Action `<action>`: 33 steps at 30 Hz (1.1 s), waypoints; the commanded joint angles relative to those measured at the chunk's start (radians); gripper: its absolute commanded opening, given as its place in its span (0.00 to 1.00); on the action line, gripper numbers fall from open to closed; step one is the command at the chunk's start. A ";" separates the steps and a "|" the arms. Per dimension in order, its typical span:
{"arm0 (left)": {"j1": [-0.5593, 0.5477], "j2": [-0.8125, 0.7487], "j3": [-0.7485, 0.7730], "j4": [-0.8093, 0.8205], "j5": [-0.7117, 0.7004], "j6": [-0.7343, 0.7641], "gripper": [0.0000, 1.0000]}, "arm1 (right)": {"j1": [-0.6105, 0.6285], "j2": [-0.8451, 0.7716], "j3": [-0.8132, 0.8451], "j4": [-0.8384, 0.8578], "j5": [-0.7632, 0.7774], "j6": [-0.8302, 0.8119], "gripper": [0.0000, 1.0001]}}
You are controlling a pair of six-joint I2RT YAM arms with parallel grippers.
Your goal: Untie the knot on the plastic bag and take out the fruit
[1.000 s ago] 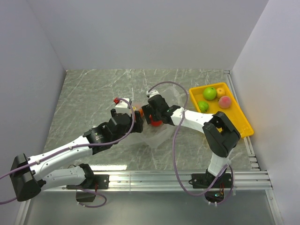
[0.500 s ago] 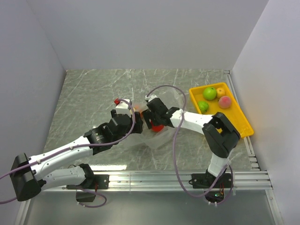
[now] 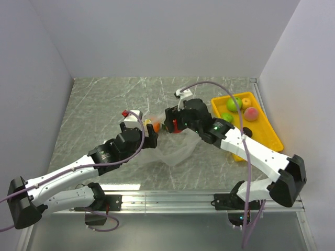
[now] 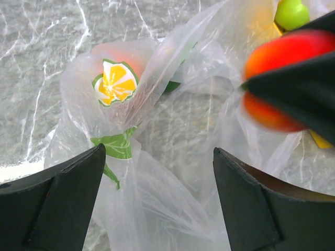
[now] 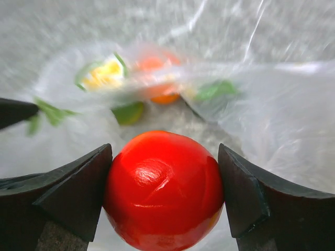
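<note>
The clear plastic bag [image 3: 176, 151] lies crumpled on the table between both arms, and I cannot make out its knot. My right gripper [image 5: 165, 151] is shut on a glossy red fruit [image 5: 163, 193], held above the bag's film [image 5: 272, 120]. In the top view that red fruit [image 3: 176, 127] hangs at the right gripper [image 3: 172, 126]. My left gripper [image 4: 159, 151] stands open over loose bag film [image 4: 157, 193], its fingers [image 4: 63, 193] apart and pinching nothing. An orange fruit stays inside the bag, which has an orange slice and green leaves printed on it. The left gripper [image 3: 150, 132] is just left of the right one.
A yellow tray [image 3: 268, 133] sits at the right by the wall, holding a green apple [image 3: 234, 103], a peach [image 3: 251, 113], a small yellow fruit [image 3: 246, 101] and a small green fruit [image 3: 226, 118]. The right arm's purple cable [image 3: 209, 86] arches over the tray.
My right arm has swung and lifted, carrying the red fruit up and away from the bag. The left gripper has barely moved and stayed open.
</note>
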 commanded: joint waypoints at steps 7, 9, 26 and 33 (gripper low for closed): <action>0.003 -0.049 0.008 0.017 -0.028 -0.003 0.92 | -0.133 -0.221 0.115 -0.056 0.174 -0.044 0.25; 0.003 -0.058 0.008 0.005 -0.036 -0.007 0.93 | -0.201 -0.276 0.099 -0.062 0.197 -0.033 0.27; 0.050 -0.055 0.030 -0.122 -0.031 -0.042 0.99 | -0.985 0.036 -0.055 -0.082 0.048 0.389 0.32; 0.078 -0.078 0.047 -0.163 -0.028 -0.044 0.99 | -0.993 0.198 0.055 -0.113 0.155 0.412 1.00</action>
